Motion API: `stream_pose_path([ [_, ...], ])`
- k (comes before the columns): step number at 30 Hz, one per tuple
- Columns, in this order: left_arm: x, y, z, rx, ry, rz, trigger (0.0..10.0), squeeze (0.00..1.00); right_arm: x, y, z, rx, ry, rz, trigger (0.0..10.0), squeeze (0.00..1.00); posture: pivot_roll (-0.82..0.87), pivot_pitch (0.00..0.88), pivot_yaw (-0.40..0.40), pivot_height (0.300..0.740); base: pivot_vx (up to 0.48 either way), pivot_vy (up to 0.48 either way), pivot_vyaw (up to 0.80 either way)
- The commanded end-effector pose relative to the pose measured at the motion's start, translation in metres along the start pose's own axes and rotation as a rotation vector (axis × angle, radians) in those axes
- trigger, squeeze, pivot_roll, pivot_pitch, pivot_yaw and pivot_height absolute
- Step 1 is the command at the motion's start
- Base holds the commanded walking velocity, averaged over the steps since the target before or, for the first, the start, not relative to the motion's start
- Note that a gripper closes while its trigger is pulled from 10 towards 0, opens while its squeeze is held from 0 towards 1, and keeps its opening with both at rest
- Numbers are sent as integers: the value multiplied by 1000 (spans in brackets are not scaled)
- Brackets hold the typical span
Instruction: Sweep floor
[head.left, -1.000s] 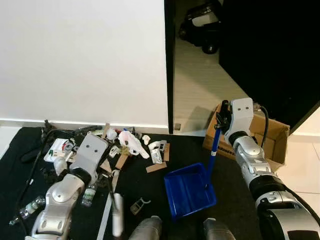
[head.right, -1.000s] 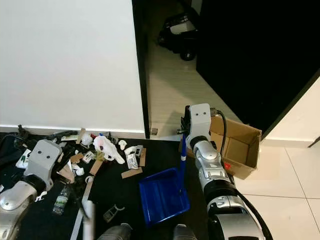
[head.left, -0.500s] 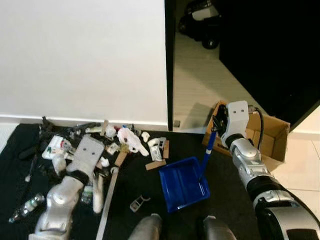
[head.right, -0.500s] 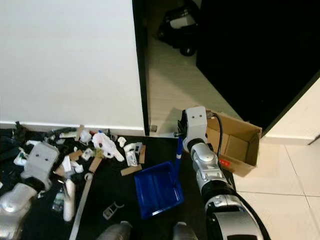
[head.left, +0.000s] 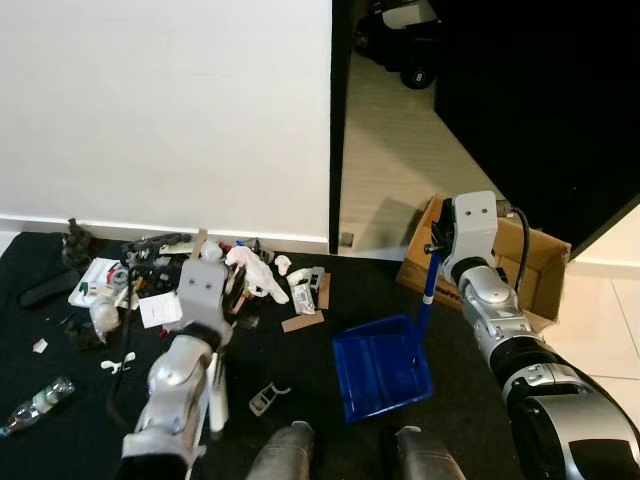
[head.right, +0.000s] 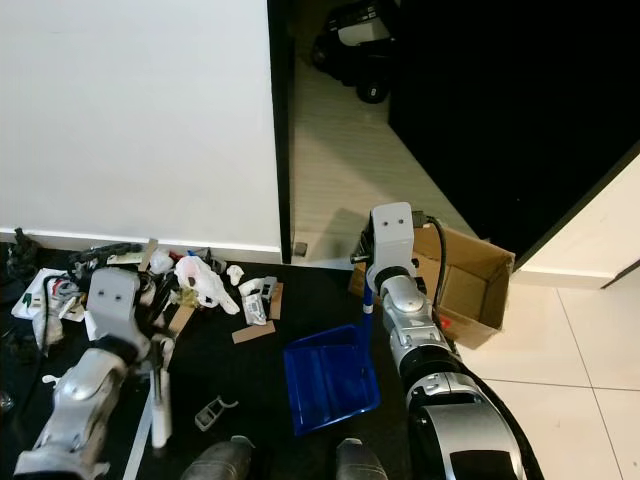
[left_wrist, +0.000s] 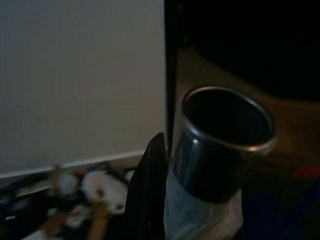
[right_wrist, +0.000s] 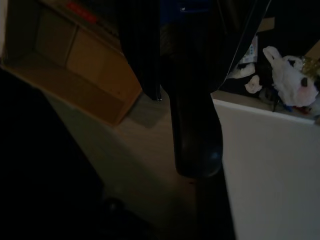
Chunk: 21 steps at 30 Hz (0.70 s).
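Blue plastic marks the dustpan (head.left: 385, 368), which sits on the black mat (head.left: 470, 390) before us; our right gripper (head.left: 437, 243) pinches the top of its upright blue handle (head.left: 426, 300). Our left gripper (left_wrist: 165, 200) closes on the broom pole (head.right: 158, 405), whose hollow metal end fills the left wrist view, though the dim light there makes the far finger hard to trace. Scattered litter (head.left: 200, 275) lies along the white wall (head.left: 160, 110), left of the dustpan. A cardboard box (head.right: 470, 285) stands just beside our right arm.
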<state>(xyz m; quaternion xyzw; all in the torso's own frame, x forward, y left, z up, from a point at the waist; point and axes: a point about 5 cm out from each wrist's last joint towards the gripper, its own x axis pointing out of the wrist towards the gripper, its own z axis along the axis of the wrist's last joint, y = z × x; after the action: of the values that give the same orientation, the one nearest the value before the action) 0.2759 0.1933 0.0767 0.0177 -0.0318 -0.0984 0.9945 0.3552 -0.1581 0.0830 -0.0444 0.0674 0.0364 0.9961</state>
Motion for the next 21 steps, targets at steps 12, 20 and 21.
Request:
stream_pose_path([
  [12, 37, -40, 29, -279, -167, -91, 10000, 0, -1, 26, -6, 85, 9, 95, 10000, 0, 39, 120, -20, 740, 0, 0, 0],
  [20, 38, -36, 67, -238, -266, -203, 10000, 0, -1, 29, -6, 80, 4, 109, 10000, 0, 47, 113, -10, 740, 0, 0, 0],
  [21, 31, -28, 71, -160, -261, -236, 10000, 0, -2, 28, -8, 73, 12, 103, 10000, 0, 53, 113, -4, 740, 0, 0, 0],
])
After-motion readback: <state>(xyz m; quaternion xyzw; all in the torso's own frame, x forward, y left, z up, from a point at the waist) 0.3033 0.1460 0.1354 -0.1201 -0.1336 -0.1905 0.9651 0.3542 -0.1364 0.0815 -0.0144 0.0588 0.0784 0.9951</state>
